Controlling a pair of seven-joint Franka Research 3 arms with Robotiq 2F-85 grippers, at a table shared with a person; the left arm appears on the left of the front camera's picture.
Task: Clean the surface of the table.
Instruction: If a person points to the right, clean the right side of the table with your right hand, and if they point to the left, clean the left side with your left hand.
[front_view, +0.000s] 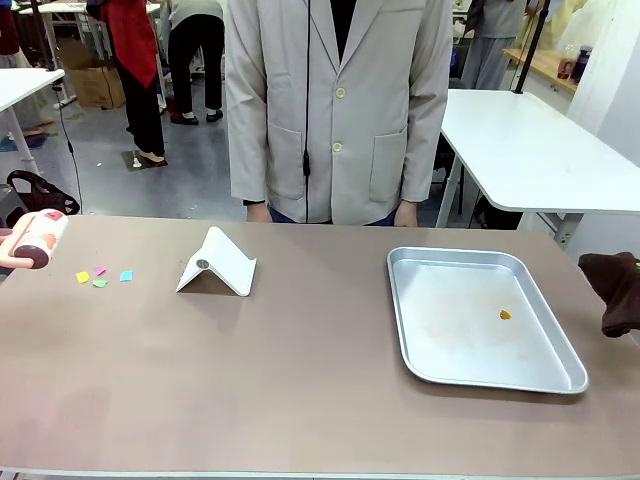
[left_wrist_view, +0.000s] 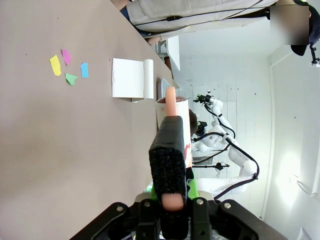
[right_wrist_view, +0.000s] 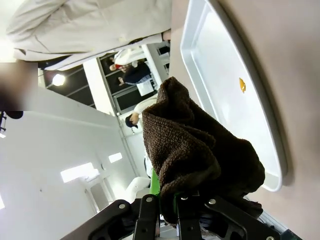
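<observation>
Nothing can be read anywhere. The roller (front_view: 40, 240) at the left edge of the table (front_view: 300, 380) bears red marks, too blurred to make out.

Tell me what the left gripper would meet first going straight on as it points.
Beyond the lint roller that the left gripper holds, probably the white folded stand, slightly off that line; depth is unclear.

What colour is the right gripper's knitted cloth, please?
Dark brown knitted cloth; best in right wrist view.
</observation>
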